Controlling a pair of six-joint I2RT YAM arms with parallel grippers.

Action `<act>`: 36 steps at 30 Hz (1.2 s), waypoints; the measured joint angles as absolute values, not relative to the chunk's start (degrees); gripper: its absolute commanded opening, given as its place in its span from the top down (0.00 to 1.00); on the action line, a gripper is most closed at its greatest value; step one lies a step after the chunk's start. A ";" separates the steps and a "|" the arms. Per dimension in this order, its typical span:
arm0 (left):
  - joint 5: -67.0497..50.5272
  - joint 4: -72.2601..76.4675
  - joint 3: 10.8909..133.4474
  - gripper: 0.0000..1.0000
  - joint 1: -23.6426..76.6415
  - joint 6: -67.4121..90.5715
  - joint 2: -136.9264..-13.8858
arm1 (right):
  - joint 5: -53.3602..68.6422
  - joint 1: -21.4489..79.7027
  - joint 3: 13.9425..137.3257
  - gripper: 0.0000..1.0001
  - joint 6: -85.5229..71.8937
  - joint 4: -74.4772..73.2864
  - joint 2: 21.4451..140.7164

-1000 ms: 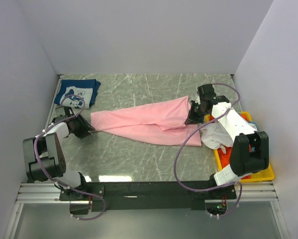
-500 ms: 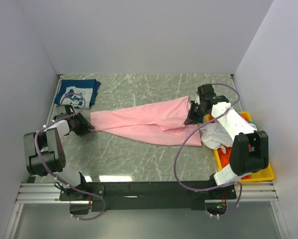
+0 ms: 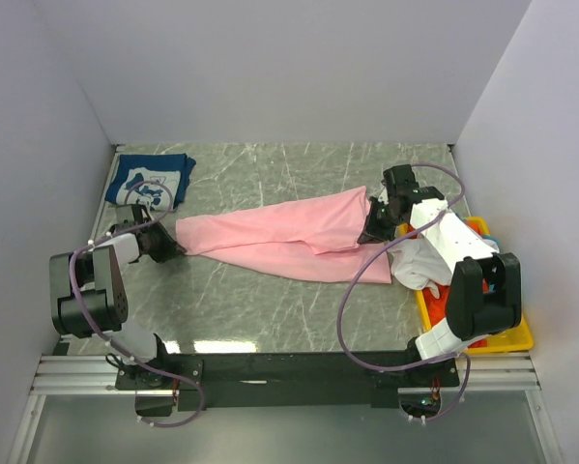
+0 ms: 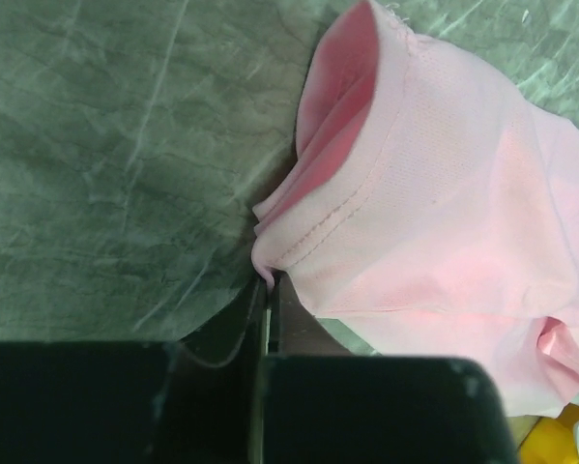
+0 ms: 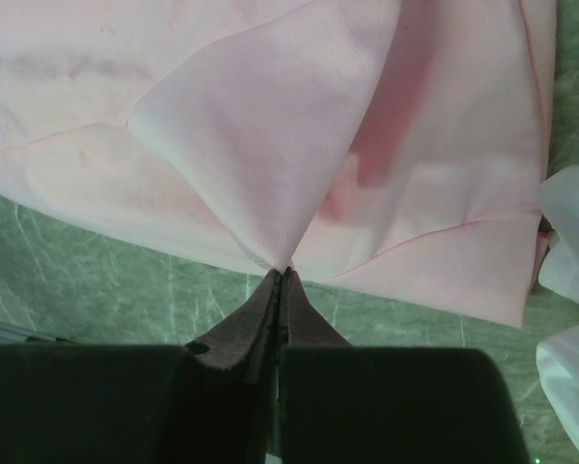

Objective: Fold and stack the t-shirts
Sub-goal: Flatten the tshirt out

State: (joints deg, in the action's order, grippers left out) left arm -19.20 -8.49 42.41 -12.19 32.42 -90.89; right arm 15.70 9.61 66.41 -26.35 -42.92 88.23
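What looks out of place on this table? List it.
The white t-shirt hangs crumpled over the yellow tray's left rim onto the table. The pink t-shirt, pinched between left hand and right hand, lies folded over lengthwise rather than spread out. Nothing looks damaged.

Left arm (image 3: 113, 253) folded low, right arm (image 3: 451, 237) stretched forward, both sets of jaws pinched shut.

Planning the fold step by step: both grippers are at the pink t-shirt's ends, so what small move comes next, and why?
Probably lift both ends slightly and draw them apart. The left gripper pinches a hem at one end of the pink t-shirt, the right gripper pinches the other end, and the cloth between lies folded over, mostly smooth.
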 measured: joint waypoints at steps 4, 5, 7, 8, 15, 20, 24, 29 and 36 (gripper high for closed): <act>-20.12 -8.16 42.39 1.00 -12.19 32.38 -90.89 | 15.70 9.61 66.59 1.00 -26.44 -43.13 88.23; -20.14 -8.25 42.46 1.00 -12.19 32.47 -90.89 | 15.73 9.61 66.81 1.00 -26.55 -43.31 88.23; -20.14 -9.37 43.05 1.00 -12.16 32.80 -90.85 | 15.68 9.61 68.34 1.00 -26.61 -44.45 88.23; -20.14 -10.63 44.05 0.99 -12.16 33.26 -90.83 | 15.64 9.61 69.47 1.00 -26.61 -44.95 88.23; -20.10 -14.94 59.57 1.00 -12.16 37.08 -88.68 | 14.26 9.58 85.36 1.00 -26.76 -48.31 87.81; -20.10 -14.70 69.06 1.00 -12.16 40.47 -82.96 | 10.37 9.58 92.47 1.00 -26.87 -45.47 83.11; -18.96 -14.83 71.13 1.00 -12.01 44.10 -74.89 | 6.63 9.58 94.61 1.00 -26.59 -40.84 75.02; -13.56 -15.07 73.80 1.00 -11.75 47.66 -60.77 | 4.14 9.61 94.94 1.00 -25.30 -31.73 63.90; -5.61 -9.34 79.70 1.00 -11.66 48.88 -47.29 | 1.50 9.61 96.66 1.00 -22.87 -20.14 52.36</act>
State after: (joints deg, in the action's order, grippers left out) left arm -5.61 -9.34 79.70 -11.66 48.88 -47.29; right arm 1.50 9.61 96.66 -22.87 -20.14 52.36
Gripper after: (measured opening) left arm 0.023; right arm 0.007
